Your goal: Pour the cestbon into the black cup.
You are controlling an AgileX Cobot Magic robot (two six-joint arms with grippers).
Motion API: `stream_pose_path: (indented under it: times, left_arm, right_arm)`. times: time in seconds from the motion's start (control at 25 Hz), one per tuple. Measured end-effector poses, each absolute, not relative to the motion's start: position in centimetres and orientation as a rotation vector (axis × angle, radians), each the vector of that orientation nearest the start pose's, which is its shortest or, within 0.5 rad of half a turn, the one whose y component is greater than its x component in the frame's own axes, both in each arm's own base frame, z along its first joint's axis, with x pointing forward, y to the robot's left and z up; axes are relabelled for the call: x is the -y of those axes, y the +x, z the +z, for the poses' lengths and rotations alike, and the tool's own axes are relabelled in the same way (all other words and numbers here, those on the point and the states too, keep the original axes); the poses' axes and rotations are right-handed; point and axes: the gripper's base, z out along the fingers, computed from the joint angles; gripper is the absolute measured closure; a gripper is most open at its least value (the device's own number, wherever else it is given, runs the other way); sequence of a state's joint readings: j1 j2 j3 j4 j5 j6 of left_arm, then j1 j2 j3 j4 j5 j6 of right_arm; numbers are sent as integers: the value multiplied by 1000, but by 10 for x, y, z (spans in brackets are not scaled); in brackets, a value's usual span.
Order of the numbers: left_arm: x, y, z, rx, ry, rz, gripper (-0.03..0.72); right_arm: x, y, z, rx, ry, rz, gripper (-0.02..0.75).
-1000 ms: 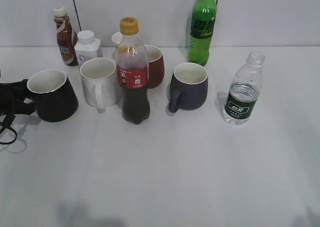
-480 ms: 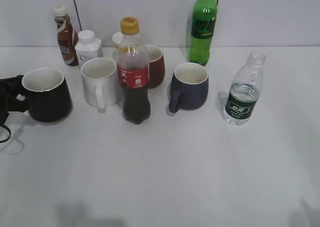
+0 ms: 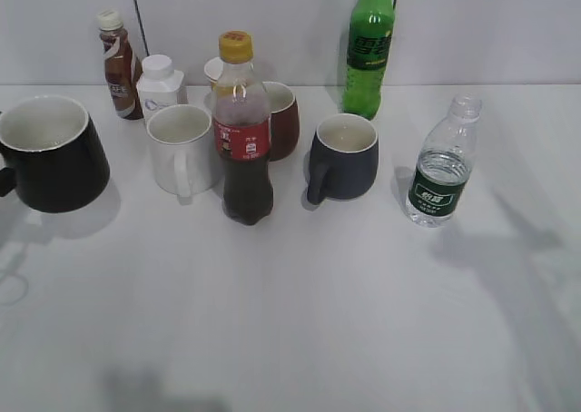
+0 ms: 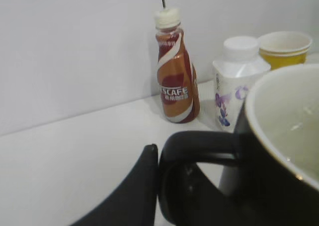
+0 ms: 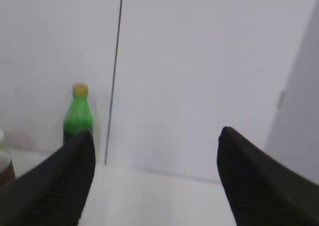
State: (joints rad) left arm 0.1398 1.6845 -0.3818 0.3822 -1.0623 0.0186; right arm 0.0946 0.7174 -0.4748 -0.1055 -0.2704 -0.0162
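Since the earlier frame, the black cup (image 3: pixel 50 153) has shifted leftward and nearer the camera, and our left end effector (image 4: pixel 149 186) has slipped out of the exterior view. In the left wrist view we are gripping the cup's loop handle (image 4: pixel 199 146), one finger (image 4: pixel 134 191) pressing its outer side; the Nescafe bottle (image 4: pixel 175 71) is standing beyond it. We are keeping the right end effector (image 5: pixel 154 181) spread wide and empty, the green soda bottle (image 5: pixel 78 117) beyond its left finger. The cestbon (image 3: pixel 443 162) is standing uncapped on the tabletop (image 3: pixel 318 312), well apart from both.
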Motion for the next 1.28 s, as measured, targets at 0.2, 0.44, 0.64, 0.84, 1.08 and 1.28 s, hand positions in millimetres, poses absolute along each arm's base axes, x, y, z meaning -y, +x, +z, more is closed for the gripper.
stream_pose_path:
  times: [0.2, 0.44, 0.64, 0.84, 1.08, 1.28]
  left_arm:
    - [1, 260, 161, -1702, 327, -49, 634]
    - [8, 259, 161, -1697, 355, -70, 634]
    - [8, 259, 161, -1697, 353, -70, 634]
    - [9, 259, 162, -1682, 367, -77, 634]
    - [21, 258, 161, -1682, 423, -114, 634]
    - [44, 255, 154, -1761, 443, -152, 634]
  right_arm:
    - [-40, 215, 271, -1595, -260, 165, 148]
    - [-56, 211, 178, -1848, -316, 309, 148]
    - [-57, 205, 141, -1848, -329, 323, 148]
    - [-58, 226, 108, -1884, -272, 320, 104]
    - [-67, 268, 83, -1885, -288, 336, 91]
    - [-74, 302, 80, -1854, -313, 341, 198]
